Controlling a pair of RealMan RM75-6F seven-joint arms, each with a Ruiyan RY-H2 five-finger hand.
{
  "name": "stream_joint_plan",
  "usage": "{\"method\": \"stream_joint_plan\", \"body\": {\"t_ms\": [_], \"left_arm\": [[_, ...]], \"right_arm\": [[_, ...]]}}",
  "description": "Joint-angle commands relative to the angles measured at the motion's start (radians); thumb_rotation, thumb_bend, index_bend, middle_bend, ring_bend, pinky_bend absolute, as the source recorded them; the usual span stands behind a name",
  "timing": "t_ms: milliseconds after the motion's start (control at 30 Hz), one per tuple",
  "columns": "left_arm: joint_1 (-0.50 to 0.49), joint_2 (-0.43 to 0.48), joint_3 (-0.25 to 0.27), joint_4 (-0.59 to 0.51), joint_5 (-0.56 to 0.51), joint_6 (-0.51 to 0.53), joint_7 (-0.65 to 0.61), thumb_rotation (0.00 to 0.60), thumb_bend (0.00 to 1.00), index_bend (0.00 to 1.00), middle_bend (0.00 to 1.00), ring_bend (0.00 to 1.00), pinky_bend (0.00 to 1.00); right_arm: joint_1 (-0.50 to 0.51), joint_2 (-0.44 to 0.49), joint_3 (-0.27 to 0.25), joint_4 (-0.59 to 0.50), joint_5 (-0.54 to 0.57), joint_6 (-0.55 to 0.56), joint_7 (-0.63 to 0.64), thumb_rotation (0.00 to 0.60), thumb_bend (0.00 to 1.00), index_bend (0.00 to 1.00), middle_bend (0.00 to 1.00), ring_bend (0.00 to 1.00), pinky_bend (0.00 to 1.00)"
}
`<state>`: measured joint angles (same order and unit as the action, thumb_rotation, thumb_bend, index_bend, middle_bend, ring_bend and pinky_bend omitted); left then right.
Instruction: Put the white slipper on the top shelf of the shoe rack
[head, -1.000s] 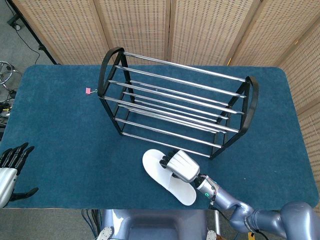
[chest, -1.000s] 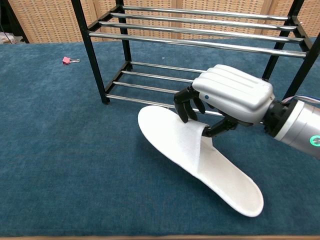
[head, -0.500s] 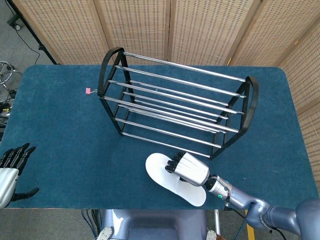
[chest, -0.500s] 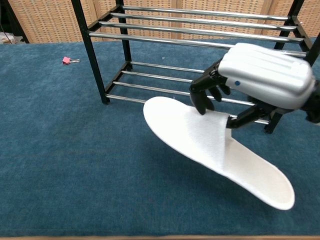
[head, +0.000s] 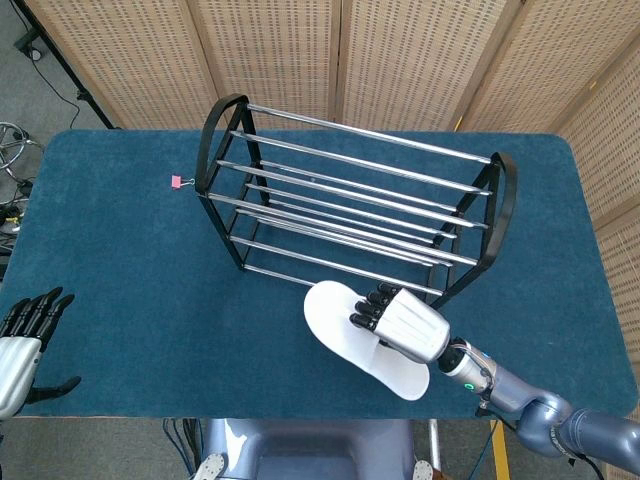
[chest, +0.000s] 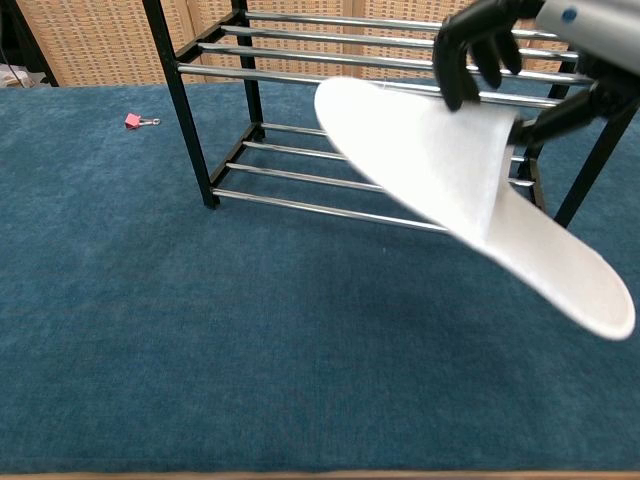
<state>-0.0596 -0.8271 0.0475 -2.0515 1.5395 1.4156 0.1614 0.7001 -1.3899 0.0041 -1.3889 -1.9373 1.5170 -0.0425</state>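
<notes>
The desk (head: 120, 290) is covered in matt blue carpet-like cloth. The shoe rack (head: 350, 215) is built of glossy chrome rods and black frames. The white slipper (chest: 470, 190) is of soft matt fabric.

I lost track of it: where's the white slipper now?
The white slipper is held by the right hand, lifted off the table just in front of the shoe rack.

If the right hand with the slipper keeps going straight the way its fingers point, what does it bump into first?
Probably the shoe rack. The right hand holds the white slipper, fingers pointing toward the rack's front bars, so the slipper's toe would likely touch first. Depth is hard to judge.
</notes>
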Motion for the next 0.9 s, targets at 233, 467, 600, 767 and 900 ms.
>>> {"method": "stream_joint_plan", "body": {"t_ms": [233, 467, 600, 767, 900], "left_arm": [[0.0, 0.004, 0.003, -0.001, 0.009, 0.0, -0.006, 0.6, 0.0, 0.0, 0.0, 0.0, 0.0], [0.006, 0.01, 0.007, -0.002, 0.026, 0.012, -0.019, 0.6, 0.0, 0.0, 0.0, 0.0, 0.0], [0.009, 0.015, 0.009, -0.001, 0.033, 0.017, -0.032, 0.6, 0.0, 0.0, 0.0, 0.0, 0.0], [0.009, 0.018, 0.01, 0.0, 0.038, 0.017, -0.037, 0.6, 0.0, 0.0, 0.0, 0.0, 0.0], [0.01, 0.021, 0.012, -0.001, 0.043, 0.017, -0.045, 0.6, 0.0, 0.0, 0.0, 0.0, 0.0]], "right_arm": [[-0.025, 0.072, 0.037, -0.102, 0.016, 0.006, -0.07, 0.6, 0.47, 0.67, 0.62, 0.63, 0.62], [-0.044, 0.078, 0.062, -0.155, 0.037, -0.002, -0.129, 0.6, 0.47, 0.67, 0.62, 0.63, 0.62], [-0.054, 0.069, 0.076, -0.162, 0.045, -0.008, -0.176, 0.6, 0.49, 0.68, 0.63, 0.64, 0.64], [-0.068, 0.051, 0.081, -0.166, 0.057, -0.023, -0.215, 0.6, 0.49, 0.68, 0.64, 0.65, 0.64], [-0.075, 0.026, 0.082, -0.157, 0.063, -0.029, -0.234, 0.6, 0.49, 0.68, 0.64, 0.65, 0.64]]}}
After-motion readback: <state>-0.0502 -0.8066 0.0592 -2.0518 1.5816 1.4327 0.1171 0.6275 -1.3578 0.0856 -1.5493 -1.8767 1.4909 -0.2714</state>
